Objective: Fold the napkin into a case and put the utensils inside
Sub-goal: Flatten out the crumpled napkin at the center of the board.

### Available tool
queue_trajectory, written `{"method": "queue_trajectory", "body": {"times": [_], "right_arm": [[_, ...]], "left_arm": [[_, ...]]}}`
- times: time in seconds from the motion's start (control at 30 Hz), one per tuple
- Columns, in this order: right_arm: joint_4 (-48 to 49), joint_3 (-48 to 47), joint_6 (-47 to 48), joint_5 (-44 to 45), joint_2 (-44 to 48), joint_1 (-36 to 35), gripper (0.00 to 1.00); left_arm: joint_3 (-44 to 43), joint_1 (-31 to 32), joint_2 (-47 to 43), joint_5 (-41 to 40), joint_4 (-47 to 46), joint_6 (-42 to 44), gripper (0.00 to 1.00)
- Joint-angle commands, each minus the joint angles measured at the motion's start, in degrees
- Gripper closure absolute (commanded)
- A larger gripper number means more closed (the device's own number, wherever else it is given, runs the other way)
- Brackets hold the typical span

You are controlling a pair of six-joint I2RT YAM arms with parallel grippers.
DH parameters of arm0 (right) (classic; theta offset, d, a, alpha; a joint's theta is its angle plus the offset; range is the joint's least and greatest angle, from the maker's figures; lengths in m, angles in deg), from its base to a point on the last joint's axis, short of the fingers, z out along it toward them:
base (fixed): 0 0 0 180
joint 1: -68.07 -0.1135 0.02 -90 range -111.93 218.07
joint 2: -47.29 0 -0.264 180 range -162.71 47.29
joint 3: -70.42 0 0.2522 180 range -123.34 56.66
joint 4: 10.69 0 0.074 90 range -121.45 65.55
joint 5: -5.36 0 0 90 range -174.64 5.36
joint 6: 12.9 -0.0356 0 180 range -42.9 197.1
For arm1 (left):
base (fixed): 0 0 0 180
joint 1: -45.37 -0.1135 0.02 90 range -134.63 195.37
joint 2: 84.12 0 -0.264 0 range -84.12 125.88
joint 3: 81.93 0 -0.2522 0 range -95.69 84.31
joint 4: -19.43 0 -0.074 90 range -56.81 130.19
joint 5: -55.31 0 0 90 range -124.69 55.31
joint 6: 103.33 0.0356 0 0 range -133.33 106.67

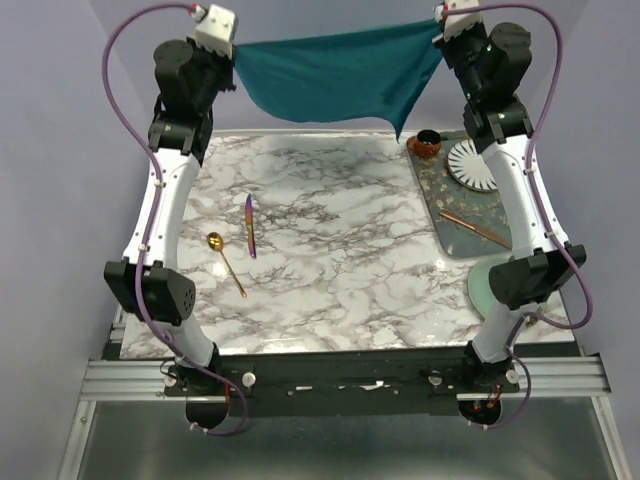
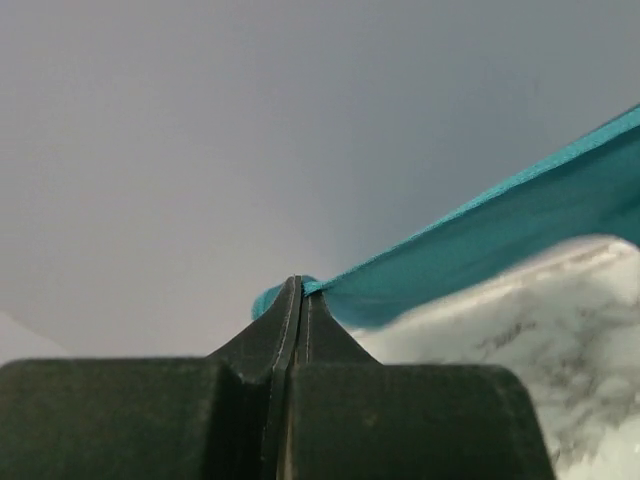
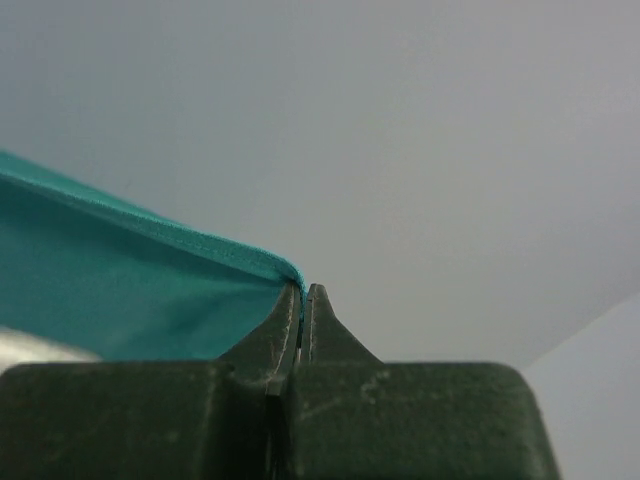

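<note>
The teal napkin (image 1: pixel 335 75) hangs in the air, stretched between both grippers above the far edge of the marble table. My left gripper (image 1: pixel 236 48) is shut on its left corner; the left wrist view shows the cloth (image 2: pixel 520 215) pinched at the fingertips (image 2: pixel 300 285). My right gripper (image 1: pixel 438 32) is shut on the right corner, seen in the right wrist view (image 3: pixel 305 290) with cloth (image 3: pixel 110 290) to its left. The iridescent purple utensil (image 1: pixel 250 225) and the gold spoon (image 1: pixel 226 263) lie on the table at left. No folded case shows.
A patterned tray (image 1: pixel 470 215) at right holds a small brown cup (image 1: pixel 426 143), a striped white plate (image 1: pixel 470 165) and copper-pink sticks (image 1: pixel 475 229). A pale green saucer (image 1: pixel 482 290) lies by the right arm. The marble table (image 1: pixel 340 250) spans the middle.
</note>
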Motion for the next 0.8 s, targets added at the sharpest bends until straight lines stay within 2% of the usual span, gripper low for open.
{"method": "queue_trajectory", "body": {"times": [0.0,0.03,0.1,0.13,0.23,0.27,0.37,0.53,0.77], "right_arm": [[6.18,21.53,3.37,-9.58,5.99,0.82,0.99],[6.79,25.44,3.64,-11.60,7.65,0.82,0.99],[7.68,33.34,5.74,-13.45,12.40,0.82,0.99],[7.85,40.35,6.19,-13.81,13.89,0.82,0.99],[7.86,50.58,8.74,-14.51,19.87,0.90,0.99],[7.86,57.05,9.26,-14.78,21.62,0.90,0.99],[7.77,68.14,12.86,-15.75,26.47,0.90,0.99],[4.08,76.97,17.44,-15.40,29.72,0.90,0.99],[-6.37,86.37,24.64,-17.50,34.90,0.82,0.99]], "left_arm": [[21.41,-0.37,-10.08,4.25,-5.41,8.86,1.00],[28.15,-0.46,-11.49,4.88,-4.98,10.44,1.00],[34.17,-0.46,-15.44,6.72,-2.52,15.02,1.00],[39.77,-0.46,-16.41,8.56,-1.64,16.51,1.00],[49.18,-0.37,-20.37,12.34,2.84,21.61,1.00],[51.14,-0.37,-21.77,13.14,4.94,22.58,1.00],[56.69,-0.37,-22.40,14.20,9.68,27.23,1.00],[63.10,-0.37,-23.10,16.39,17.87,33.03,1.00],[71.46,0.51,-29.86,18.33,28.32,40.94,1.00]]}}
